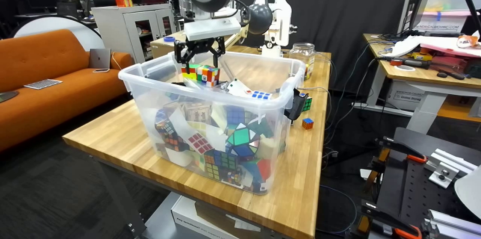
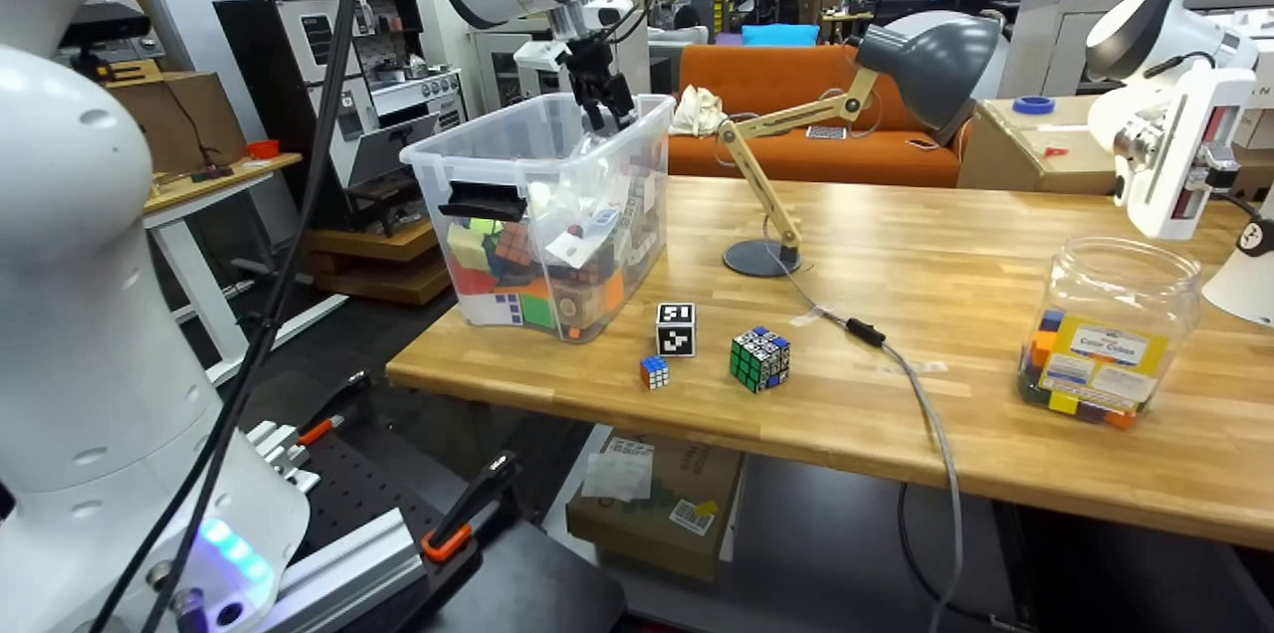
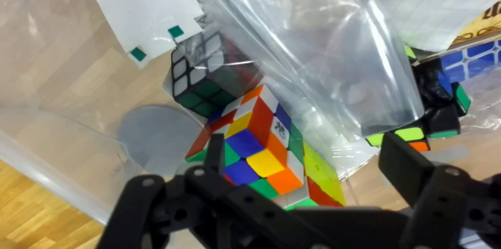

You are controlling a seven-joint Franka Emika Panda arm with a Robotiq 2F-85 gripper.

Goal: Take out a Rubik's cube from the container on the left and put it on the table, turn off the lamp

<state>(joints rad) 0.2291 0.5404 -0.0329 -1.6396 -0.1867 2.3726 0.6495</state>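
The container (image 1: 161, 85), a translucent tub with a whitish rim, stands on the wooden table (image 1: 297, 175), full of cubes and papers; it also shows in an exterior view (image 2: 478, 160). A scrambled Rubik's cube (image 3: 256, 143) lies high in the tub and also shows in an exterior view (image 1: 209, 75). My gripper (image 1: 201, 67) points down inside the tub, just above this cube. In the wrist view the gripper (image 3: 303, 155) is open; the cube lies partly between the fingers, nearer the left finger. The grey lamp (image 2: 931, 66) stands beside the tub; whether it is lit I cannot tell.
Clear plastic wrap (image 3: 313, 45) and a black-framed cube (image 3: 199, 73) lie near the gripper in the tub. A marker cube (image 2: 676, 329), a small cube (image 2: 654, 372), a green-sided cube (image 2: 759, 359), a lamp cord switch (image 2: 865, 331) and a jar (image 2: 1110, 334) are on the table.
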